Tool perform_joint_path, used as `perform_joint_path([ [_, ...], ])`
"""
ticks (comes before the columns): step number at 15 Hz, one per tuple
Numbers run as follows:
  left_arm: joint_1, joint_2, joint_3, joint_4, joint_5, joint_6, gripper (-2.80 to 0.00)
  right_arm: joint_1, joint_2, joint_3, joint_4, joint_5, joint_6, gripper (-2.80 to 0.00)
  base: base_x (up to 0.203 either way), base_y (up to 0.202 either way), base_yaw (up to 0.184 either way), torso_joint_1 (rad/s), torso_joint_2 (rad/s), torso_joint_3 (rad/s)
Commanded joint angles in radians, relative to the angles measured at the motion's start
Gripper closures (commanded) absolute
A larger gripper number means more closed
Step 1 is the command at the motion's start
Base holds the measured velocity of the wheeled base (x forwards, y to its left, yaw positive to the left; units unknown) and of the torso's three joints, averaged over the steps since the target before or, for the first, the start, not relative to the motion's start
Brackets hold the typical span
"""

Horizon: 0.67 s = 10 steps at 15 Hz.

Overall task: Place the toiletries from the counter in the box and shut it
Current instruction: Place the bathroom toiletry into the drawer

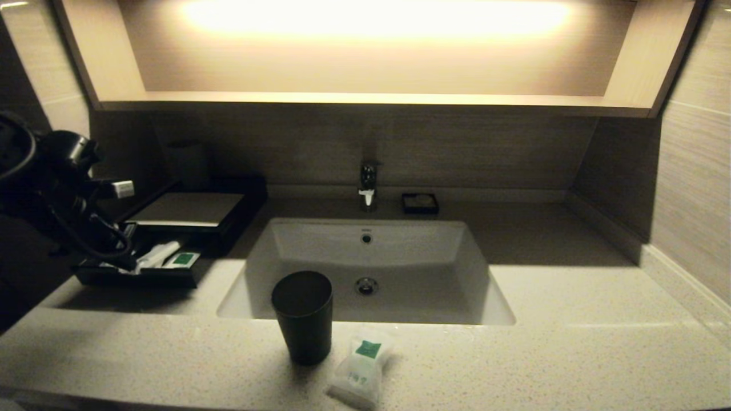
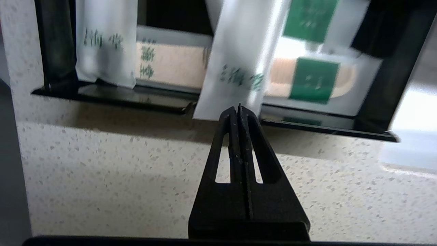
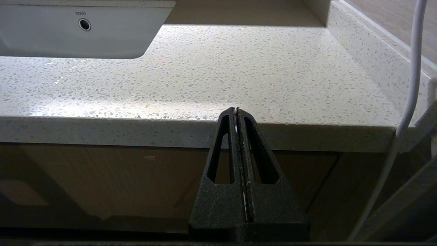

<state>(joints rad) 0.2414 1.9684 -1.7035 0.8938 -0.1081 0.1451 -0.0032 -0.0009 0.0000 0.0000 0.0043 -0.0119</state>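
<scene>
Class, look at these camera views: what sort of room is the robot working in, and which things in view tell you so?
Most likely a hotel bathroom vanity: a sunken white basin with a tap, a speckled stone counter, and packeted toiletries, like the white pouch beside a dark cup.

The head camera looked forward and down from above the counter (image 1: 571,354), taking in the basin (image 1: 365,268) at centre, the box (image 1: 171,240) toward 10 o'clock and the back wall at 12. The left wrist camera sat very near the box's open drawer (image 2: 211,112), peering past its own fingers (image 2: 254,147). The right wrist camera hung just out past the counter's front edge and a little above it, facing across it. Head and right wrist views shared basin and counter.
</scene>
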Motion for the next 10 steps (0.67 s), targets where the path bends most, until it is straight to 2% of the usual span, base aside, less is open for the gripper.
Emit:
perform_joint_path([
  [1,-0.01,0.015,-0.025,0.005,-0.001,-0.008,0.0,0.0,0.001,0.002,0.0,0.0,0.0,0.0,0.0,0.0,0.0,0.0,0.0,0.0],
  [4,-0.023,0.049,-0.069,0.012,0.001,-0.025,0.0,0.0,0.001,0.002,0.0,0.0,0.0,0.0,0.0,0.0,0.0,0.0,0.0,0.0],
  [10,-0.022,0.061,-0.084,0.005,0.001,-0.025,0.0,0.0,0.001,0.002,0.0,0.0,0.0,0.0,0.0,0.0,0.0,0.0,0.0,0.0],
])
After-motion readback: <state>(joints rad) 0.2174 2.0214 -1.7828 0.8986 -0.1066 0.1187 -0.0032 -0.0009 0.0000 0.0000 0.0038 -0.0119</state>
